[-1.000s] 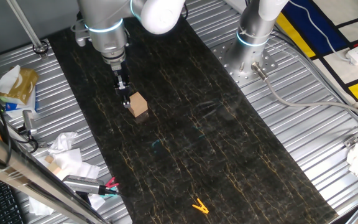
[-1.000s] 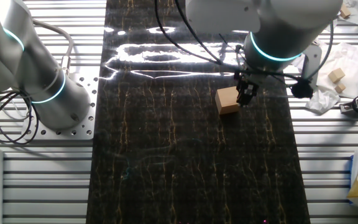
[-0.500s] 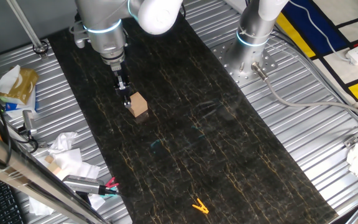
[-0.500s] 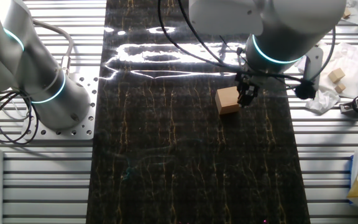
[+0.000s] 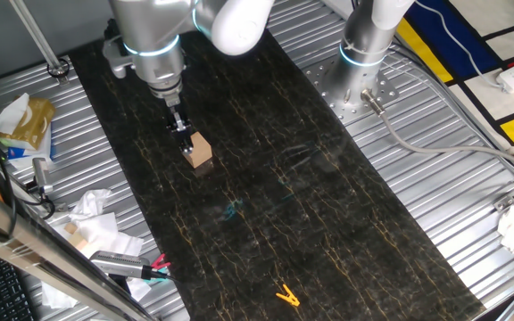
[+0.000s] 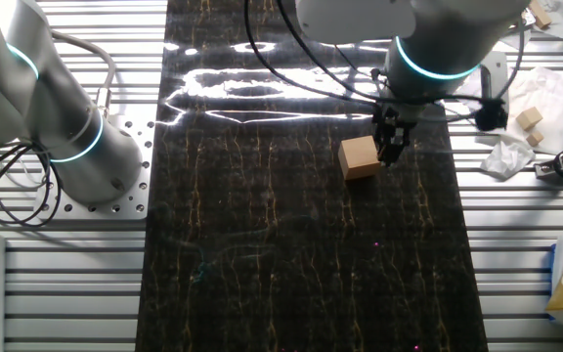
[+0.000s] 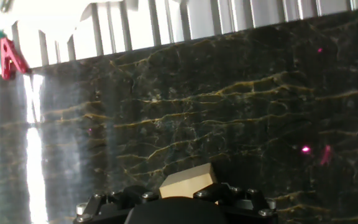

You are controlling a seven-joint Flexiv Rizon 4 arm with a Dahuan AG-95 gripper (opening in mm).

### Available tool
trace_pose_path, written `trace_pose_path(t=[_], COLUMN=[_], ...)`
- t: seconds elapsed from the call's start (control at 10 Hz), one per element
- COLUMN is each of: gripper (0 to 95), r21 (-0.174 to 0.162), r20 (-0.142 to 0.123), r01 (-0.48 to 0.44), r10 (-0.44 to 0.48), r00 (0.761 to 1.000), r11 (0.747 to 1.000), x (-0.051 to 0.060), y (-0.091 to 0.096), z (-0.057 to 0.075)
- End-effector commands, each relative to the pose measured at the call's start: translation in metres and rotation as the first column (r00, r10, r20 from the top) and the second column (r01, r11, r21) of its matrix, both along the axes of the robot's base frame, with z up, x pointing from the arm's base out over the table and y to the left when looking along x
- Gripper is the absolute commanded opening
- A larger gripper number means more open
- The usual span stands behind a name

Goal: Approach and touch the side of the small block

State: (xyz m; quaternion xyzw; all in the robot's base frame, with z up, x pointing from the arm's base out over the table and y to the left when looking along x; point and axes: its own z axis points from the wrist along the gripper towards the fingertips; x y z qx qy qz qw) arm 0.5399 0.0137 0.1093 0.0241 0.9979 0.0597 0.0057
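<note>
The small block (image 5: pixel 200 150) is a plain light-brown wooden cube on the black marbled mat. My gripper (image 5: pixel 185 143) hangs down from the arm, its thin black fingers held together, with the tip seen at the block's left side but higher than it. In the other fixed view the gripper (image 6: pixel 390 154) stands at the right side of the block (image 6: pixel 359 157), higher than it and not touching it. In the hand view the block (image 7: pixel 187 180) sits just beyond the black gripper body (image 7: pixel 179 208); the fingertips themselves are hidden there.
A yellow clip (image 5: pixel 286 295) lies near the mat's front end. Crumpled white paper with pale wood bits (image 5: pixel 92 227) lies left of the mat; it also shows in the other fixed view (image 6: pixel 528 110). A second arm's base (image 5: pixel 364 53) stands right. Red and teal clips (image 7: pixel 5 53) lie on the ribbed metal.
The arm's wrist has shifted slightly while the fingertip stays higher than the block. The block has not visibly moved.
</note>
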Motion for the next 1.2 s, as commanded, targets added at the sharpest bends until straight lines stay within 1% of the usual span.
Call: trace_pose_path(t=[0.1,0.2,0.4,0.7,1.0,1.2], gripper=[76.0,76.0,76.0,76.0,76.0,76.0], r21=[-0.018,-0.036,-0.055,-0.086,-0.091,-0.102], r20=[0.007,0.008,0.009,0.021,0.026,0.03], r01=[-0.029,-0.041,-0.055,-0.101,-0.131,-0.16], r10=[0.029,0.041,0.055,0.103,0.134,0.163], r00=[1.0,0.999,0.998,0.994,0.991,0.986], r11=[0.999,0.999,0.997,0.991,0.987,0.982], x=[0.003,0.005,0.009,0.015,0.02,0.027], y=[0.001,0.002,0.003,0.0,-0.01,-0.016], z=[-0.002,-0.003,-0.004,-0.009,-0.013,-0.014])
